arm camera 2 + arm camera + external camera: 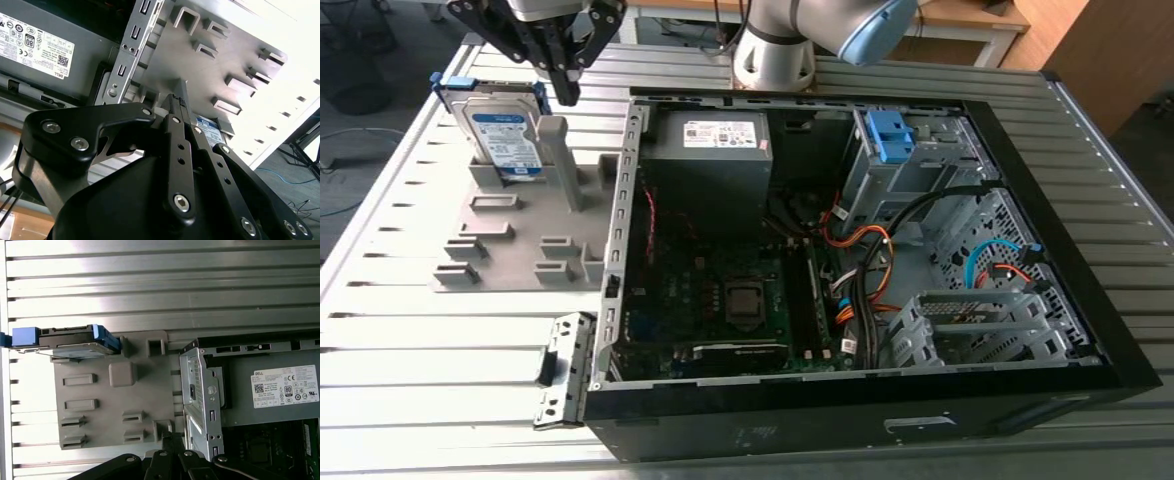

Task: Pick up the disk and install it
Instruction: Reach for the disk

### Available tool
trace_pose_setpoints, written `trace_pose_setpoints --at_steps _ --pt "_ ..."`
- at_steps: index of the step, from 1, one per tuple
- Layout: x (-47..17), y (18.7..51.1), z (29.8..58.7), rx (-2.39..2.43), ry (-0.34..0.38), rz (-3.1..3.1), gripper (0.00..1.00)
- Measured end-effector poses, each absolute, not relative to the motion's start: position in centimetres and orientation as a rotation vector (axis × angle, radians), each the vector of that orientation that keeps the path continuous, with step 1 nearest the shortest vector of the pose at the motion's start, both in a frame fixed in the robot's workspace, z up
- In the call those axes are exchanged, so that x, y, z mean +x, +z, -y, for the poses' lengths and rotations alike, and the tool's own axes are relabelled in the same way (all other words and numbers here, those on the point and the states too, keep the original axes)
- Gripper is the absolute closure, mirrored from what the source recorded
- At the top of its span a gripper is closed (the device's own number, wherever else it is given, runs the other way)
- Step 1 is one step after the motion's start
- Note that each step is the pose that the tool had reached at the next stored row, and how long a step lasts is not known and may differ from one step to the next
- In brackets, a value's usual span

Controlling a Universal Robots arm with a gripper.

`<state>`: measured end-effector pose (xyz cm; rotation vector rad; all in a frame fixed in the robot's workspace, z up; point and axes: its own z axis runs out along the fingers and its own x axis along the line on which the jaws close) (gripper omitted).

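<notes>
The hand is hanging over the tabletop. Its two fingers are drawn in to a narrow point with nothing showing between them. In the second wrist view the dark fingers seem to be meeting at their tips, though the angle there is poor. In the first wrist view the hand is showing at the edge of the frame.

The disk is standing on edge just beside the hand, towards the exterior view's left. It is sitting in a grey holder, with its white-and-blue label facing outward and its blue frame wrapping its top corners. I cannot tell whether the fingertips are touching it. A grey post of the holder is rising right under the fingertips, close against the disk's side. In the first wrist view the disk is appearing edge-on at the holder's far end. In the second wrist view a slice of its label is peeking past the fingers.

On the hand's other side, towards the exterior view's right, an open computer case is lying flat on the tabletop. Inside it, a grey box with a small white label is sitting nearest the hand. A blue bracket is sitting further off in the drive cage.
</notes>
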<state>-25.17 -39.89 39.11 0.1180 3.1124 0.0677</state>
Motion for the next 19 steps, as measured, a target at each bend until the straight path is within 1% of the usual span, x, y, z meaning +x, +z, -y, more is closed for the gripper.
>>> trace_pose_setpoints --at_steps 19 --pt "-25.80 39.06 39.89 0.118 0.068 -3.112 0.89"
